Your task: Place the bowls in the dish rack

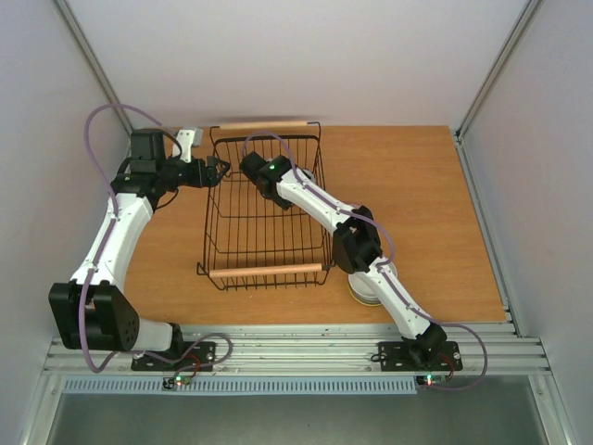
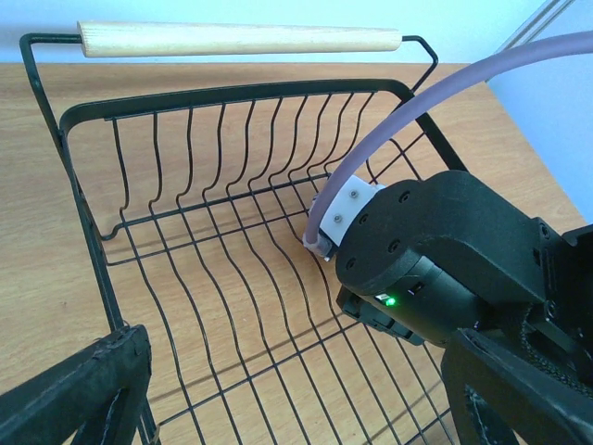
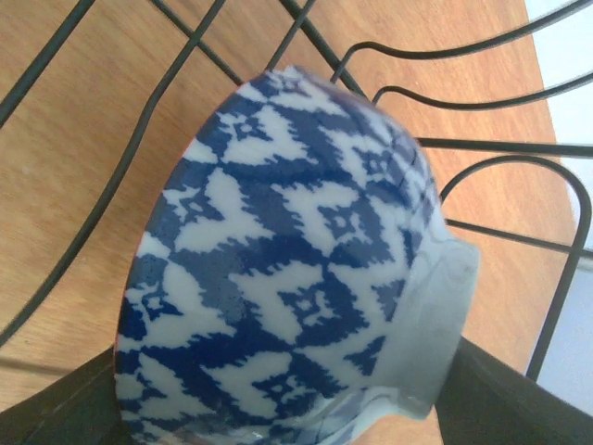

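Observation:
The black wire dish rack (image 1: 267,271) with two wooden bar handles stands mid-table. My right gripper (image 1: 250,167) reaches into its far end and is opening around a blue-and-white patterned bowl (image 3: 278,269), tilted on its side against the rack's wires (image 3: 559,298). That bowl is hidden under the gripper in the top view. My left gripper (image 1: 219,170) hovers at the rack's far left rim, open and empty, looking into the rack (image 2: 241,39), where the right wrist (image 2: 435,260) shows. A pale bowl (image 1: 364,291) sits on the table right of the rack, partly under the right arm.
The right arm (image 1: 324,209) stretches diagonally across the rack. White walls stand close at the back and on both sides. Bare wooden table (image 1: 435,213) lies right of the rack. A metal rail (image 1: 296,348) runs along the near edge.

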